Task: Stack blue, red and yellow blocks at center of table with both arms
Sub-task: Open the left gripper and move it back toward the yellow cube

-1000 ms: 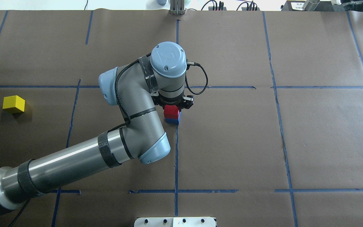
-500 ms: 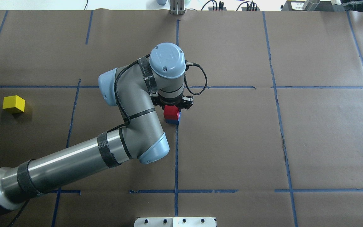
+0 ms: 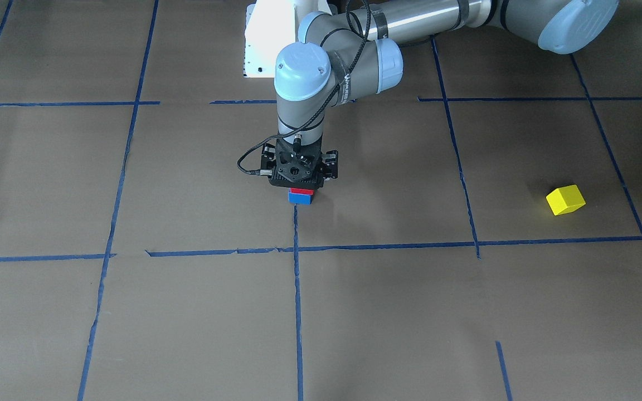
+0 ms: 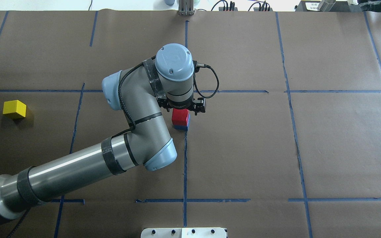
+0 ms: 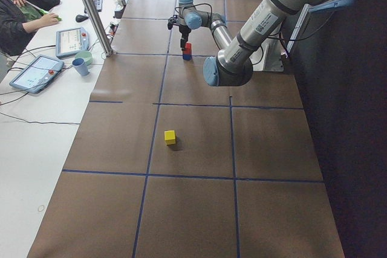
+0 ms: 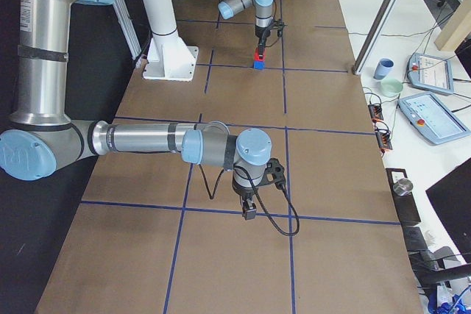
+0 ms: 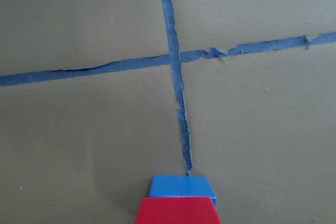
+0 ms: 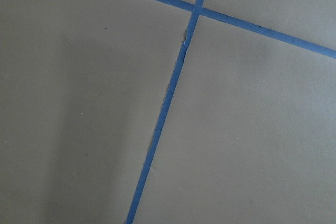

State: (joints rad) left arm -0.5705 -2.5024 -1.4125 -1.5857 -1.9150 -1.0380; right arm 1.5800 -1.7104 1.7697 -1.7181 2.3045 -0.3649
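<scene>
Red block hides most of blue block underneath.

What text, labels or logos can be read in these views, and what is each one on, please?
"UR": faint embossed logo on the left arm's joint cap.
Lettering down the wrist link: too blurred to read.
Lettering on the upper arm: too small to read.
Tablets: screens too small to read.
Red block, blue block, yellow block: no markings.
</scene>
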